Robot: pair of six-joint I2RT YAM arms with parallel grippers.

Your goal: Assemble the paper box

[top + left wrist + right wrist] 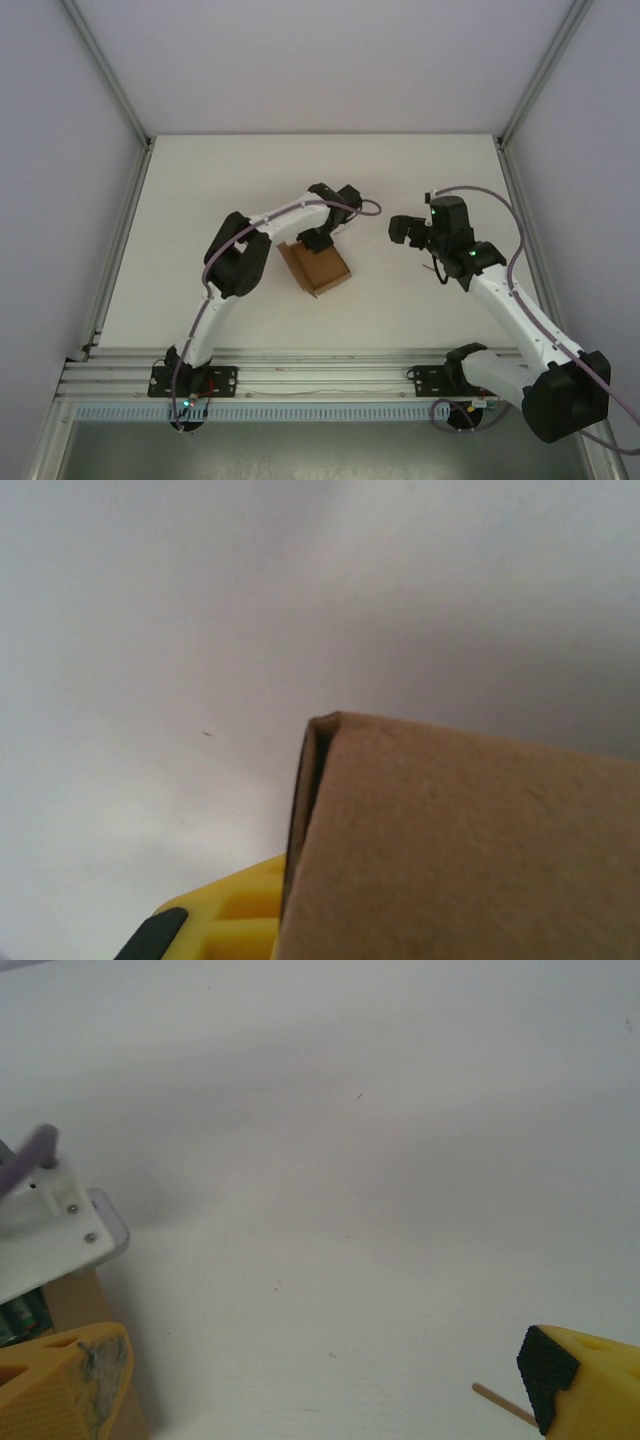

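A: Where's the paper box (320, 268)?

B: Top view: on the white table (200, 200), near the middle, a touch toward 6 o'clock. Plain brown, squarish, sitting skewed with one corner pointing at 6.

A: Folded?

B: Partly, at least. A darker strip runs along its 9 o'clock side and looks like a raised panel. Can't tell how far the folding has got.

A: Left gripper (318, 240)?

B: At the box's 12 o'clock edge, touching it. Jaws together, pinched on a cardboard wall. On the left wrist cam, one yellow finger (235, 915) with its black pad (155, 935) sits at 7 o'clock of the frame. It's butted against the box (460, 850), whose doubled edge stands upright there. The cardboard covers the other finger.

A: Right gripper (405, 230)?

B: At the box's 2 o'clock, well apart from it, nose toward 9. Jaws spread wide, holding nothing. On the right wrist cam, the fingers sit at 7 and 5 o'clock of the frame with bare table between them.

A: Anything else down there?

B: A thin brown sliver (500, 1403) lies flat on the table, just beside the pad of the 5 o'clock finger. Can't tell what it is. The left arm's white housing (50, 1235) and a bit of cardboard sit at 8 o'clock in that view.
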